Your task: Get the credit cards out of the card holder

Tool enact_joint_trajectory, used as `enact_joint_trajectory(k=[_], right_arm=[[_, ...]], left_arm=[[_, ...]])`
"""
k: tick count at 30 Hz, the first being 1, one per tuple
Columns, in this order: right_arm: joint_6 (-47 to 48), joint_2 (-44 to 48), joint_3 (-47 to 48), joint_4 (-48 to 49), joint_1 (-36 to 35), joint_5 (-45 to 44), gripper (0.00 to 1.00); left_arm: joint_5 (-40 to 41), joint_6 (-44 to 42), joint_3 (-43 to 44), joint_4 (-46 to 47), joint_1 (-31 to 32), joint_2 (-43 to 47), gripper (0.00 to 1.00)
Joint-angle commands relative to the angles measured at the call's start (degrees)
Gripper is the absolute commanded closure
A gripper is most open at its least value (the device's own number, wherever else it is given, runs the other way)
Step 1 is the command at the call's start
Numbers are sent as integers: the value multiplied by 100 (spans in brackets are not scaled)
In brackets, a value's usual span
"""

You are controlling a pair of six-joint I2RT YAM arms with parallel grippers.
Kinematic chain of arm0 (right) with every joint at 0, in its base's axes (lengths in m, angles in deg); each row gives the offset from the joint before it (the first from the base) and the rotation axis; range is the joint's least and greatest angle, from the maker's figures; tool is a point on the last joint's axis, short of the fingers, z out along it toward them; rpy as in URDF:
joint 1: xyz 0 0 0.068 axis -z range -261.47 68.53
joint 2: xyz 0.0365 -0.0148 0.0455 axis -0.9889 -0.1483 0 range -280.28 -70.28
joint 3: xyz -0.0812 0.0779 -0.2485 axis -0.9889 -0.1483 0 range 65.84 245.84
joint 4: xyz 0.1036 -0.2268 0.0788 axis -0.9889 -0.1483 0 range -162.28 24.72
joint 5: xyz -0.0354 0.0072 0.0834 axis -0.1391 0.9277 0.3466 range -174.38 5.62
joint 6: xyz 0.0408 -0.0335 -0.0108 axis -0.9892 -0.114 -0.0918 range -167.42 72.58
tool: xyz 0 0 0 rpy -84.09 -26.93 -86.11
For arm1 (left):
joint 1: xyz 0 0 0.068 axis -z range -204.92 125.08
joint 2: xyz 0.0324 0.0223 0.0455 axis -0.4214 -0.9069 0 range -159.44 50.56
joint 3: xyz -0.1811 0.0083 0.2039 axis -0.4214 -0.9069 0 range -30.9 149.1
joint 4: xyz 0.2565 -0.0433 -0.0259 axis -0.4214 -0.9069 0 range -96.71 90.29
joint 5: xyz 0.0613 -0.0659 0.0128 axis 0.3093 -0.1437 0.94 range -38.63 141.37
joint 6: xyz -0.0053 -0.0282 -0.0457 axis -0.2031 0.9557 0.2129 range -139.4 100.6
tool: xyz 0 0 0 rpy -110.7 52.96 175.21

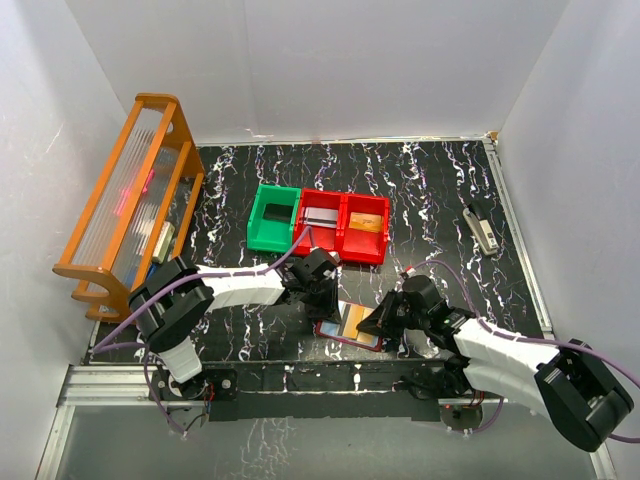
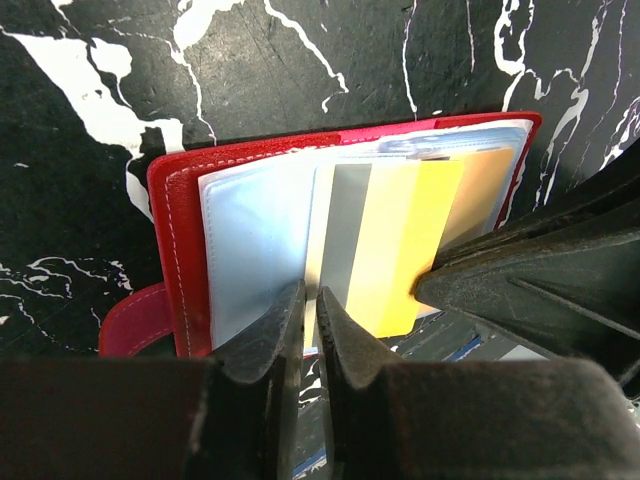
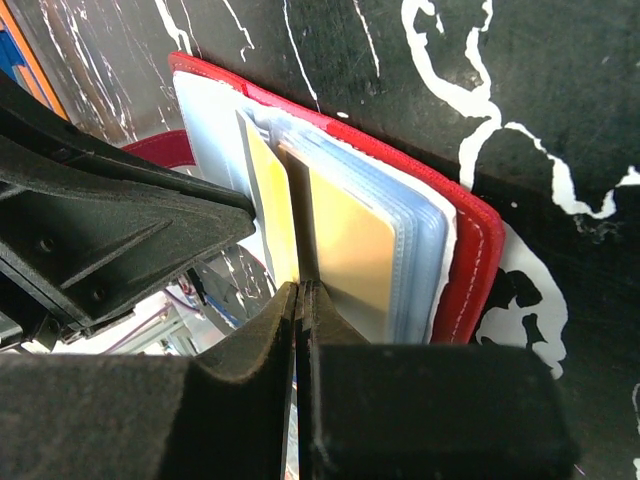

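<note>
At the table's near edge, between the two arms, lies the small dark-red leather-like bifold card holder (image 2: pixel 180 220), open and flat on the black white-veined tabletop (image 1: pixel 420 180), with its pale clear plastic sleeves (image 2: pixel 250 240) facing up and its snap tab (image 2: pixel 135 315) out to one side. A thin yellow plastic credit card (image 2: pixel 400 240) with a grey stripe sticks partway out of a sleeve, and its free long edge faces the right gripper, with the left fingers by the stripe side. The left gripper is pinched down to a narrow slit on the card's near edge, and the draw looks to be sideways across the card's width, toward the right gripper. The right gripper (image 3: pixel 300 290) is shut, its tip set on the free yellow edge of the same card; whether it nips the card or only presses cannot be told. A second, golden credit card (image 3: pixel 350 240) sits inside a sleeve. Both grippers are at the holder, and the right is at the card's free edge, the left at its stripe side. The left arm's white forearm reaches rightward with the wrist tipped down; the right arm stretches leftward, low over the table. Farther off stand the red plastic bins (image 1: pixel 365 225), a green plastic bin (image 1: pixel 272 220) and an orange slatted rack (image 1: pixel 130 190)
</note>
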Motion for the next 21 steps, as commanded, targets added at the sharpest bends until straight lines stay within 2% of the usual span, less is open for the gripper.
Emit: enact_joint_trajectory(k=[1,2,5,8,11,14,16,21], right_arm=[[-57,83,132,84,40,-195,100],[-175,65,56,336,38,-166,99],[-537,-178,-176,1349,42,13,84],[-420,-554,-16,1345,37,5,77],[-192,-907,191,1158,38,5,78],[-189,-1048,206,1202,38,58,86],[-197,-991,184,1174,42,45,88],[-170,-517,121,709,45,-229,82]], left_arm=[[403,-78,-244,-715,32,8,90],[397,-83,-244,-705,35,-1,90],[342,-91,-230,-641,32,-49,90],[323,-124,-146,-716,33,-100,92],[382,-102,-162,-743,27,-33,92],[416,-87,-201,-766,31,12,93],[440,-75,-224,-797,29,26,93],[491,-35,-258,-793,31,55,93]])
